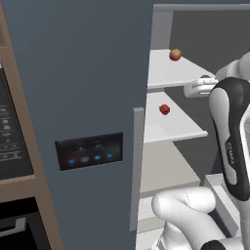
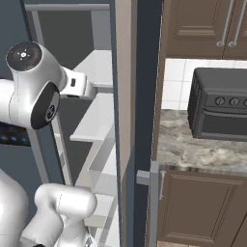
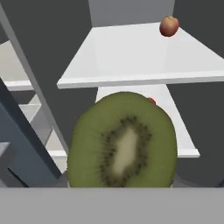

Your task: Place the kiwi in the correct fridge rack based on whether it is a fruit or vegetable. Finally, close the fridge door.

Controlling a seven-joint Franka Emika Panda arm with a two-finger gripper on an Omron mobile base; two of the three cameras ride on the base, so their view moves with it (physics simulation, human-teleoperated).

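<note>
Carrying kiwi point(image 3: 122, 140) toward open fridge; placing step in hand, judged mid-task. Best aimed at fridge rack point(image 3: 144, 57) bearing orange-red fruit point(image 3: 169, 26), likely the fruit shelf; worth lifting clear over its front edge before pushing in, since kiwi sits level with or just under that lip in hand view. Keeping well apart from orange-red fruit, setting down near rack middle so nothing rolls off. Lower shelf point(image 1: 171, 124) with small red fruit point(image 1: 165, 109) also close, so shelf choice needs care. Jaws narrow, apparently clamped on kiwi; fingertips themselves hidden behind it. Kiwi right at jaws, cut face toward camera, in front of rack, not yet on it. Fridge door point(image 2: 144, 120) open at right, closing not yet done.
</note>
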